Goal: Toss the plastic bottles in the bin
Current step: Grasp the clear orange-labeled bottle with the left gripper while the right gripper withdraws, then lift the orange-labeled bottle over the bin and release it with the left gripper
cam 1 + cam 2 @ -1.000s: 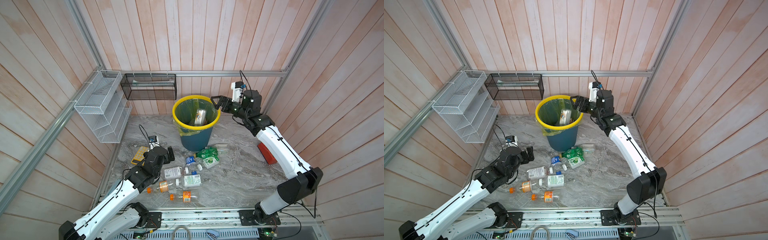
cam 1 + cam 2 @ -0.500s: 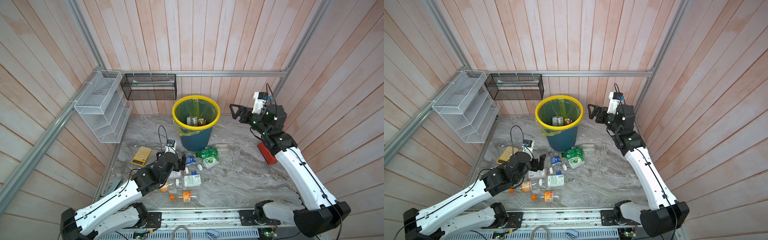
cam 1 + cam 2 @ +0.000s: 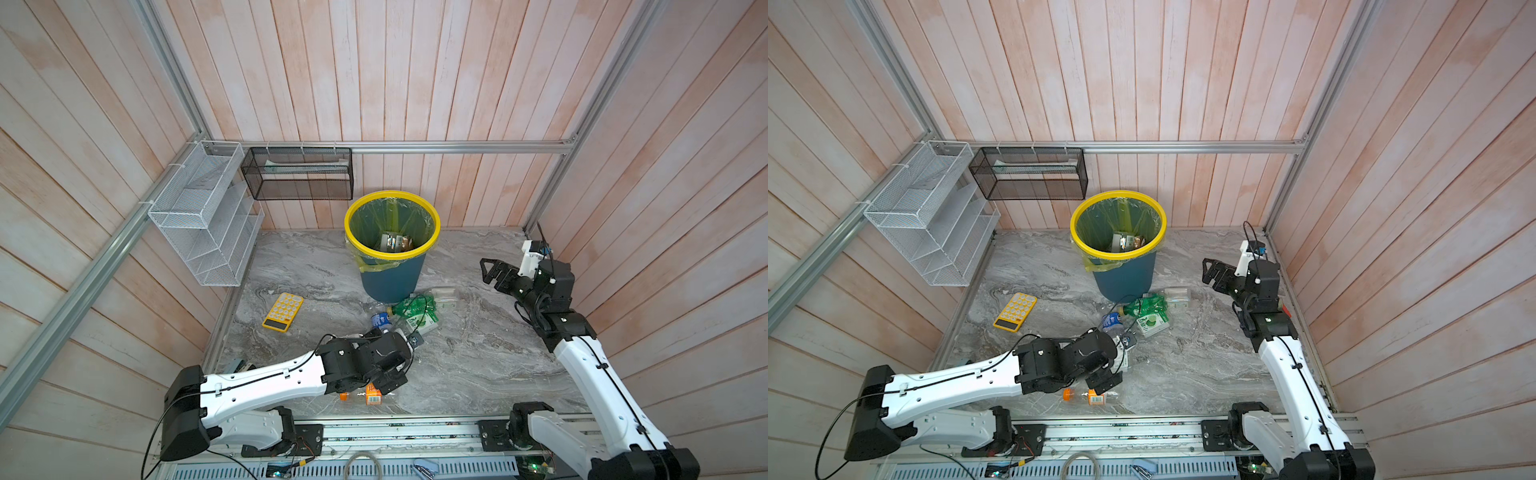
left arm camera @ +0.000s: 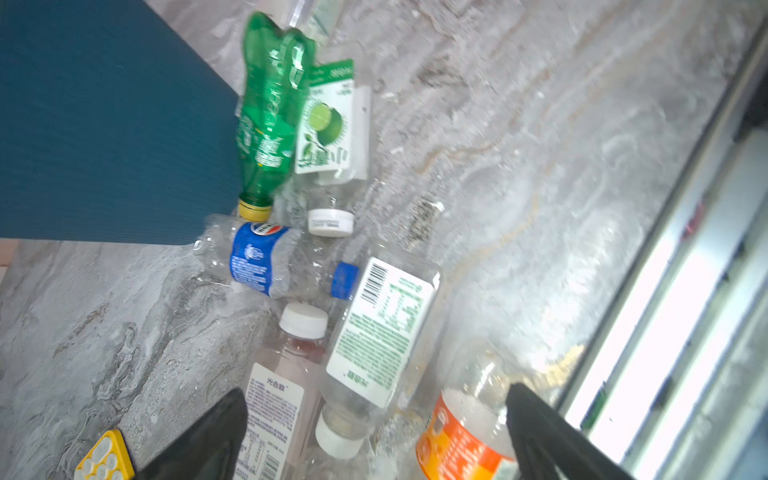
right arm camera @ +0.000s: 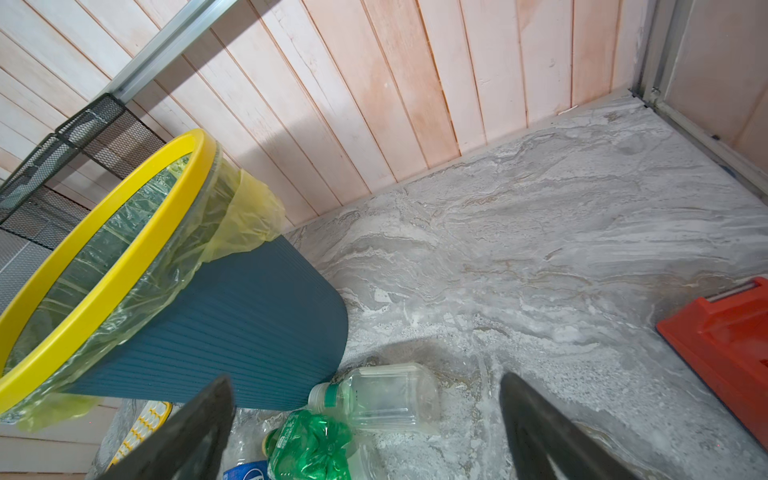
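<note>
Your right gripper [image 3: 487, 270] has pulled back from the bin [image 3: 390, 255], wide open and empty; a few items lie inside. Your left gripper [image 4: 374, 395] has come over the floor bottles [image 4: 382, 320], open, seemingly straddling several, gripping none.

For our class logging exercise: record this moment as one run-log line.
left gripper: open over plastic bottles | right gripper: open, empty, right of bin | bin: partly filled
</note>
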Controlling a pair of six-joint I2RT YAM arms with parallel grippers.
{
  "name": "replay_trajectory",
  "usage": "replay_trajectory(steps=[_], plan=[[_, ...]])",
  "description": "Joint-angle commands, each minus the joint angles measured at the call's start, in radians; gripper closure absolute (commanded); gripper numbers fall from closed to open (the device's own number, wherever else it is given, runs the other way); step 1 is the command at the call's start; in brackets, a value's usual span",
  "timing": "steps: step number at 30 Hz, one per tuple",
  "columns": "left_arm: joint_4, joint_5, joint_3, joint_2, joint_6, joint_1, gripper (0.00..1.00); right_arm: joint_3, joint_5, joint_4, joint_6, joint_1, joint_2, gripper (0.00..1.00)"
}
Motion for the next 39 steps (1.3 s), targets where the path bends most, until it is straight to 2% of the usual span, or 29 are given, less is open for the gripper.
replay_trajectory(steps=[1, 5, 9, 17, 27, 33, 38, 39], plan=[[-0.162, 0.075, 0.049, 0.039, 0.084, -0.008, 0.05, -0.008, -0.021, 0.003, 0.000, -0.015, -0.012, 0.01], [-0.213, 0.129, 0.039, 0.085, 0.097, -0.034, 0.08, -0.007, -0.032, 0.004, 0.001, -0.021, 0.000, 0.01], [-0.231, 0.124, 0.010, 0.158, 0.120, -0.053, 0.12, -0.009, -0.040, 0.010, 0.005, -0.022, 0.012, 0.01], [-0.141, 0.181, -0.056, 0.232, 0.151, -0.052, 0.17, -0.018, -0.040, 0.009, 0.004, -0.026, 0.013, 0.01], [-0.125, 0.238, -0.051, 0.365, 0.181, -0.052, 0.24, -0.021, -0.030, 0.012, 0.009, -0.032, 0.012, 0.01], [-0.124, 0.231, -0.044, 0.417, 0.178, -0.052, 0.33, -0.030, -0.031, 0.008, 0.004, -0.039, 0.008, 0.01], [-0.112, 0.232, -0.031, 0.414, 0.174, -0.053, 0.50, -0.042, -0.031, 0.008, 0.002, -0.044, 0.001, 0.01], [-0.110, 0.231, -0.023, 0.405, 0.169, -0.053, 0.51, -0.044, -0.031, 0.008, 0.003, -0.046, -0.003, 0.01]])
